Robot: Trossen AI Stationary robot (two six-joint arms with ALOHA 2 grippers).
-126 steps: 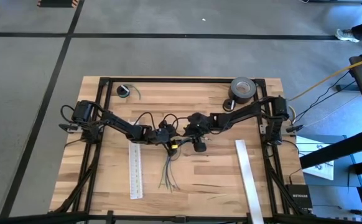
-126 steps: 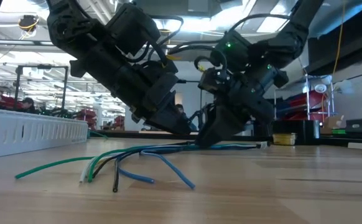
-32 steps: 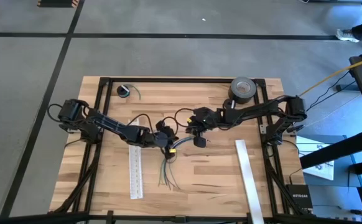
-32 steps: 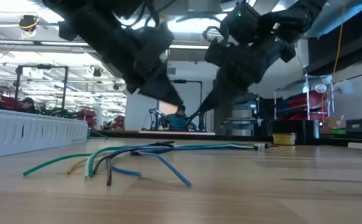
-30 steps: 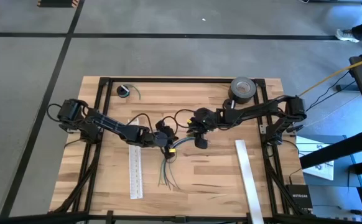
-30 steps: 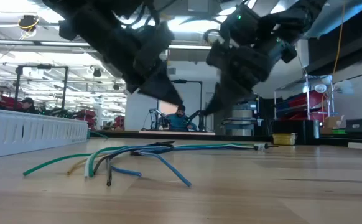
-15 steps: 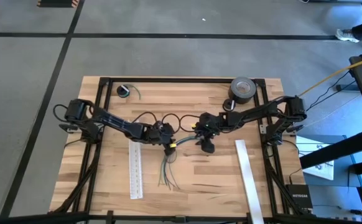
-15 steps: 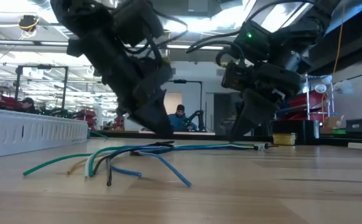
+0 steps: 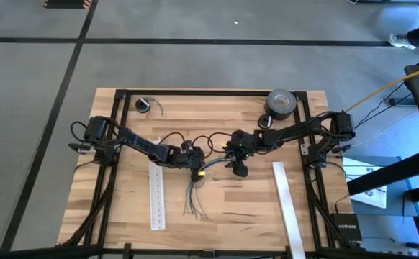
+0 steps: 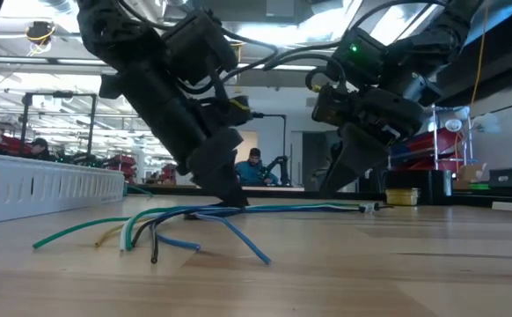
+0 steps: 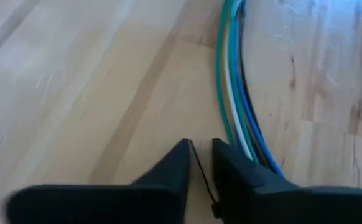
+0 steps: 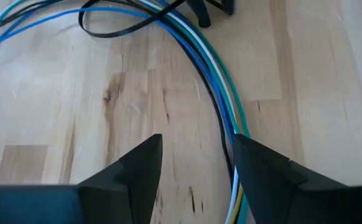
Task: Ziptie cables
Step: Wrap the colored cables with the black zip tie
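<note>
Two arms meet mid-table. Left gripper (image 11: 201, 163), fingers nearly together, pinches a thin black ziptie (image 11: 203, 180) just beside the cables (image 9: 194, 196), prob. to thread it round them. Right gripper (image 12: 196, 163), fingers apart, hovers over the bundle's other end, holding nothing.

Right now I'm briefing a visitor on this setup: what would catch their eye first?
Both dark arms meet at mid-table over the cables, which fan toward the table's front edge. The left gripper pinches a thin black ziptie beside the bundle; the right gripper stands open over the wires. A roll of tape sits at the far right corner.
</note>
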